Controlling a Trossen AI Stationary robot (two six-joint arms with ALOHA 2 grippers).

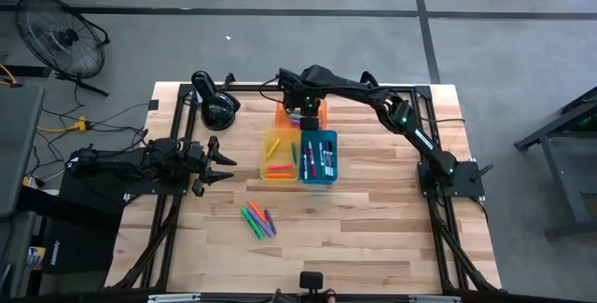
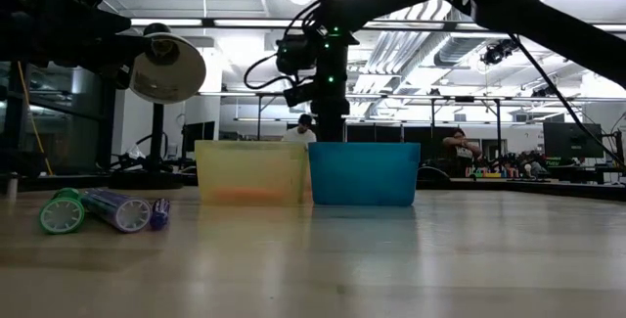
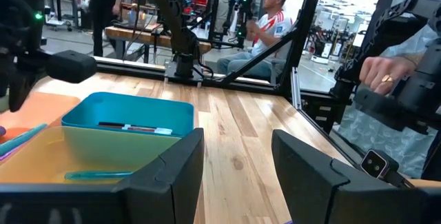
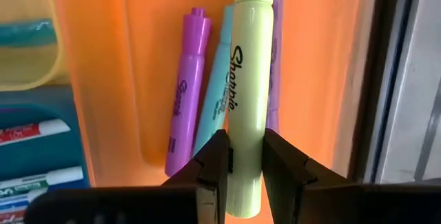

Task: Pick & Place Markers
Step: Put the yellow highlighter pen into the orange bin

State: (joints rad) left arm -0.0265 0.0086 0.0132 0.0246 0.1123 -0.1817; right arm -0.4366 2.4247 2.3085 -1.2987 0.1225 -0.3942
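Right claw (image 4: 244,156), upper centre of the high view, pinches a yellow-green marker (image 4: 246,93) above the orange tray (image 4: 96,79); released crooked, it could bounce out.

Left claw (image 3: 238,158) spread, idle at left.

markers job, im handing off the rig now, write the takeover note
Right gripper: shut on a yellow-green marker, over the orange tray.
Left gripper: open, waiting at the table's left side.
Done: markers lie in the orange, yellow tray and blue tray.
Left: release the held marker; then the loose markers on the table.
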